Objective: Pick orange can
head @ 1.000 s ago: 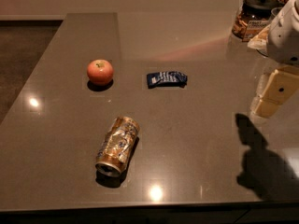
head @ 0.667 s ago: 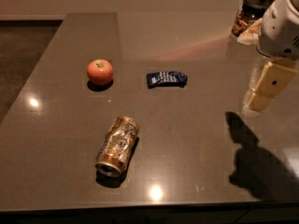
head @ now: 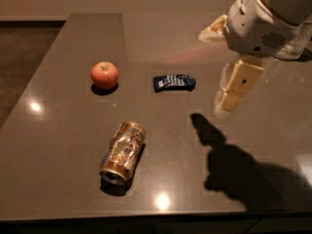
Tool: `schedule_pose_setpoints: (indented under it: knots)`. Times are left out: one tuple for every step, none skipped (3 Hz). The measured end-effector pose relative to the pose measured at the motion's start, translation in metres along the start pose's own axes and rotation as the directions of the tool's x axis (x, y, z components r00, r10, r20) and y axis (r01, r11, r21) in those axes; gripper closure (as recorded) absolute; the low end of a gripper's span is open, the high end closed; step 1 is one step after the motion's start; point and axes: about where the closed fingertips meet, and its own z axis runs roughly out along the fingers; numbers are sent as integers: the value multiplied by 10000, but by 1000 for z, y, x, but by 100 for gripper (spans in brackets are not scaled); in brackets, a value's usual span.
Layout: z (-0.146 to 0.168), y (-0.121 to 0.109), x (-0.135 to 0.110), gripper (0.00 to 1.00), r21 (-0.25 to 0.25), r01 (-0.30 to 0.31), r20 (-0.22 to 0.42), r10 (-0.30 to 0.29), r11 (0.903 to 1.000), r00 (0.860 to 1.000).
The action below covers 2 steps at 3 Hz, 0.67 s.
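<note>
The orange can (head: 123, 151) lies on its side on the grey table (head: 58, 130), near the front edge, its silver end facing the front. My gripper (head: 223, 62) hangs above the table at the upper right, well to the right of the can and farther back. Its two cream fingers (head: 237, 84) stand apart and hold nothing. Its shadow falls on the table in front of it.
A round red-orange apple (head: 104, 74) sits at the back left of the can. A small dark blue snack packet (head: 174, 81) lies between the apple and the gripper. A glass jar (head: 298, 44) shows partly behind the arm at the far right.
The arm and gripper have moved left, further over the table toward the blue packet. The can, apple and packet have not moved.
</note>
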Motion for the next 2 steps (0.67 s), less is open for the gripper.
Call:
schedule_pose_setpoints:
  knots:
    - [25, 12, -53, 0, -225, 1830, 671, -1811, 9829, 9812]
    - [49, 39, -98, 0, -214, 3732, 732, -3708, 9275, 9258]
